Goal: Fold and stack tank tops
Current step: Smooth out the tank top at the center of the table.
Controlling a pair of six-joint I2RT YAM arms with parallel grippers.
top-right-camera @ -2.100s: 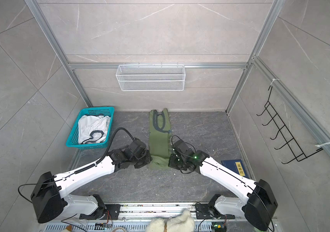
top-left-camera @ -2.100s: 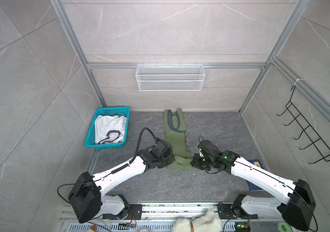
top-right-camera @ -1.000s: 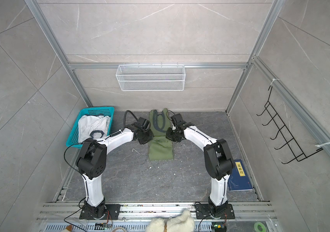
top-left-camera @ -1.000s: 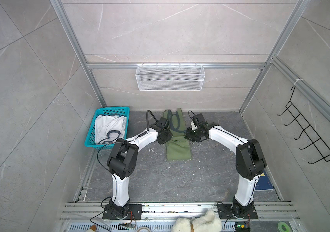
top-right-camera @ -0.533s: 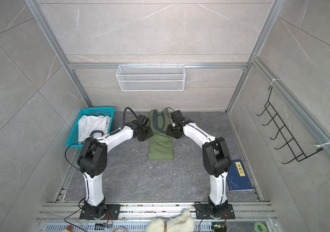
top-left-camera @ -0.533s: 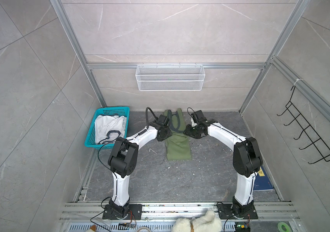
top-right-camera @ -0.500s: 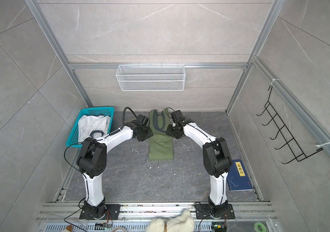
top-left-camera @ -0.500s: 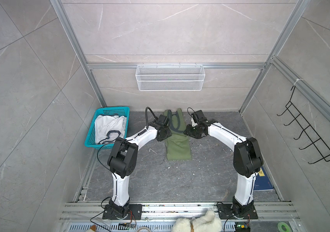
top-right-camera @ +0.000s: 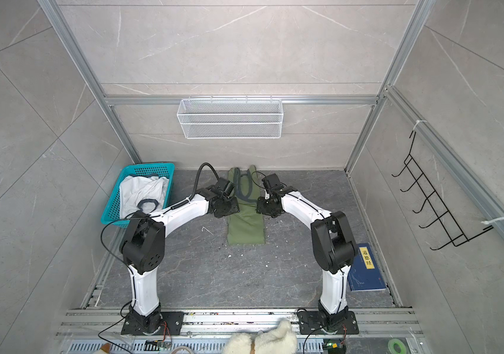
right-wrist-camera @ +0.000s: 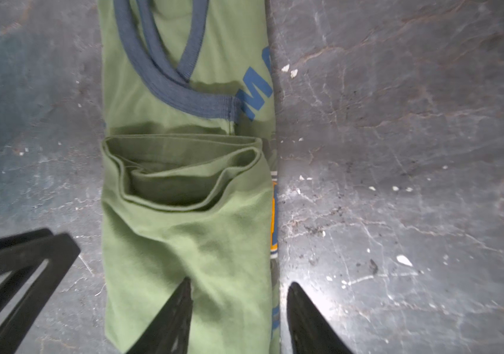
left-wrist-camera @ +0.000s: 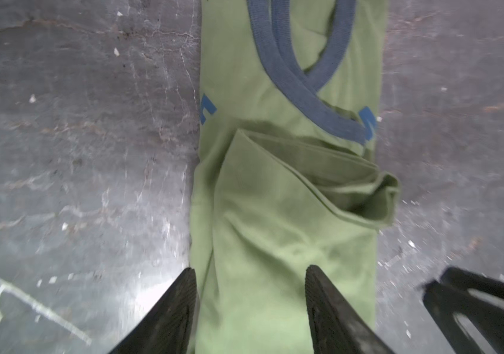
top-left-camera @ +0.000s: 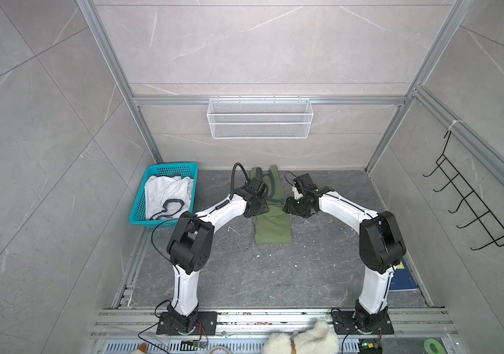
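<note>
The olive green tank top lies mid-floor as a long narrow strip, its hem end doubled back onto the middle. Navy trim shows at its far end. My left gripper hovers open over the strip's left edge. Over the right edge my right gripper is open too. Neither holds the cloth. The white tank top lies crumpled in the teal basket.
A white wire basket hangs on the back wall, a black hook rack on the right wall. A dark blue book lies to the right of the right arm. A white plush toy sits at the front rail.
Both grippers carried the green top's hem from the near end up to its middle, then opened and let it go. The folded strip now lies shorter.
</note>
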